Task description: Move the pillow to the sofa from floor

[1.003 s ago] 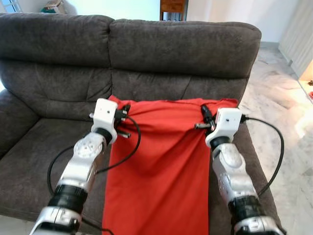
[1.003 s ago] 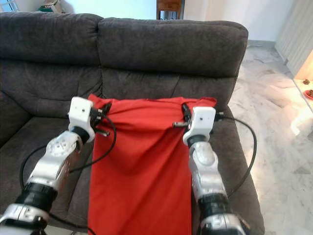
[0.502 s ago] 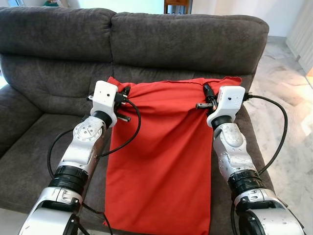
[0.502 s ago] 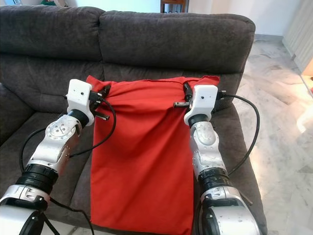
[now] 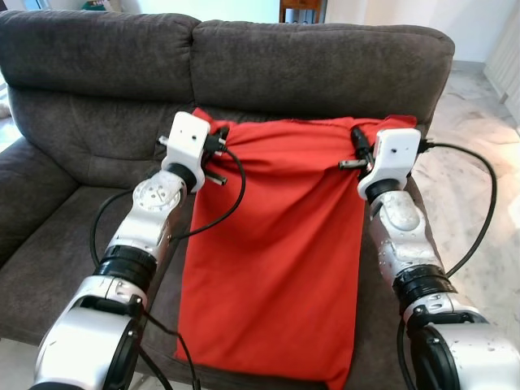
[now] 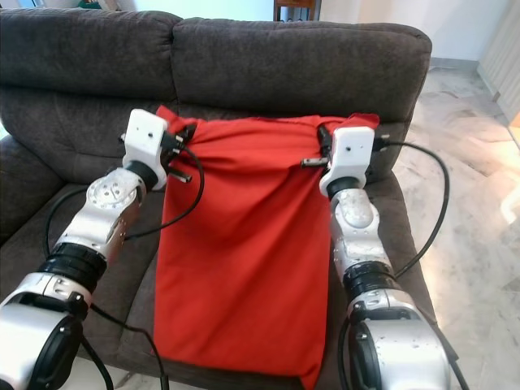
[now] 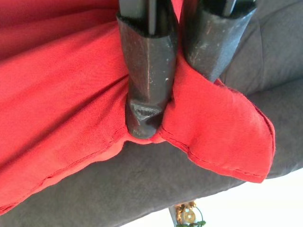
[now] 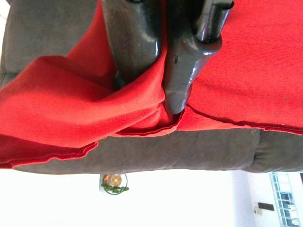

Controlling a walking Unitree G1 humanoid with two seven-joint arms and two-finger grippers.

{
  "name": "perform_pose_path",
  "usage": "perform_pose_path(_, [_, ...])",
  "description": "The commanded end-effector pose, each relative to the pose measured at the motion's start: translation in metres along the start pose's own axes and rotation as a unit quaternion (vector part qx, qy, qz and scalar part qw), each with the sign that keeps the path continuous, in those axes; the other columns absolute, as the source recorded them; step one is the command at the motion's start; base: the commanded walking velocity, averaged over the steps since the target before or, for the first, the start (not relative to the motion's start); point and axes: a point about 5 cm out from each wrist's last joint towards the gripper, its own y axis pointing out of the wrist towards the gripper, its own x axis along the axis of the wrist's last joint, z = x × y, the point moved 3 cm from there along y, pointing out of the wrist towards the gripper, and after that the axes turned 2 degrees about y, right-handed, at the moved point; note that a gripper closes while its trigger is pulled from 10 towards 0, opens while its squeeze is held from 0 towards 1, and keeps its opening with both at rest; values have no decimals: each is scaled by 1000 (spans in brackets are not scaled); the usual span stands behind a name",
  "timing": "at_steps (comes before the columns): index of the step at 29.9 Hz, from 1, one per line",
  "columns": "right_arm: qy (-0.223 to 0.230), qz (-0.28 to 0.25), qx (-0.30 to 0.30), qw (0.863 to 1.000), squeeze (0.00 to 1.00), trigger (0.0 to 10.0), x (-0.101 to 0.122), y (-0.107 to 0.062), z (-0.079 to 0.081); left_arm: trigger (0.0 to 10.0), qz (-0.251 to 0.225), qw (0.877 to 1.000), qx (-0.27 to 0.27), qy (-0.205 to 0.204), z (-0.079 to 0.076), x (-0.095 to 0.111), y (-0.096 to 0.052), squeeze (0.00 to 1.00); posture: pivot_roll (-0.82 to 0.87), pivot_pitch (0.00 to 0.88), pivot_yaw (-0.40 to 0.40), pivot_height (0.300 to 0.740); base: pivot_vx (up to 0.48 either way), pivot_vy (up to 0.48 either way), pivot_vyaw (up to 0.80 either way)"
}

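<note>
The red pillow (image 5: 272, 252) is a flat, soft cloth rectangle. It hangs in front of the dark grey sofa (image 5: 317, 69), and its top edge is level with the lower part of the backrest. The sofa fabric looks rough and thick. The left gripper (image 7: 177, 80) has its 2 jaws clamped on the top left corner, and the right gripper (image 8: 156, 90) has its jaws clamped on the top right corner. The cloth folds into wrinkles around the black fingers (image 7: 147, 66).
</note>
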Motion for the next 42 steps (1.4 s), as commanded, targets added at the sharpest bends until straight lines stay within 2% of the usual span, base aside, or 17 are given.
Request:
perform_pose_path(1, [15, -39, -126, 991, 0, 10000, 19, -6, -65, 10000, 8, 997, 76, 9, 45, -5, -13, 0, 116, 126, 47, 740, 240, 0, 0])
perform_pose_path(6, [15, -14, -102, 995, 0, 10000, 1, -11, -53, 10000, 23, 997, 72, 3, 40, -21, -22, 0, 117, 127, 47, 740, 144, 0, 0])
perform_pose_path(7, [15, 0, -98, 995, 0, 10000, -11, -16, -48, 10000, 38, 997, 64, 1, 34, -34, -29, 0, 117, 127, 47, 740, 240, 0, 0])
perform_pose_path(9, [17, 15, -97, 995, 0, 10000, -24, -22, -44, 10000, 50, 997, 58, -5, 29, -45, -38, 0, 125, 126, 40, 740, 240, 0, 0])
perform_pose_path(15, [15, 53, -99, 994, 0, 10000, -49, -36, -41, 10000, 64, 996, 52, -17, 22, -59, -52, 0, 127, 122, 36, 740, 80, 0, 0])
perform_pose_path(21, [17, 112, -103, 988, 0, 10000, -92, -69, -34, 10000, 98, 993, 45, -35, 5, -83, -81, 0, 113, 113, 31, 740, 0, 0, 0])
perform_pose_path(24, [26, 131, -116, 984, 0, 10000, -106, -83, -33, 10000, 114, 991, 57, -49, 2, -94, -93, 0, 114, 108, 28, 740, 0, 0, 0])
perform_pose_path(29, [31, 146, -132, 980, 0, 10000, -118, -98, -34, 10000, 128, 988, 67, -56, -1, -101, -102, 0, 115, 102, 25, 740, 0, 0, 0])
perform_pose_path(30, [34, 150, -137, 979, 0, 10000, -120, -101, -34, 10000, 129, 988, 68, -57, -2, -102, -103, 153, 115, 104, 24, 740, 0, 0, 0])
perform_pose_path(31, [37, 152, -143, 977, 133, 10000, -123, -106, -34, 10000, 131, 987, 69, -59, -4, -103, -105, 1000, 114, 105, 24, 740, 0, 0, 0])
perform_pose_path(32, [38, 152, -146, 977, 773, 10000, -124, -108, -35, 10000, 132, 987, 70, -59, -4, -102, -105, 1000, 113, 106, 24, 740, 0, 0, 0])
perform_pose_path(33, [38, 151, -147, 977, 922, 10000, -124, -109, -35, 10000, 133, 987, 70, -59, -4, -102, -106, 1000, 113, 106, 24, 740, 0, 0, 0])
perform_pose_path(34, [38, 151, -150, 976, 996, 10000, -124, -110, -36, 10000, 134, 987, 71, -60, -4, -102, -106, 1000, 109, 107, 24, 740, 0, 0, 0])
perform_pose_path(42, [36, 155, -186, 970, 980, 10000, -126, -119, -45, 10000, 138, 986, 78, -58, 1, -102, -109, 1000, 111, 110, 24, 740, 0, 0, 0])
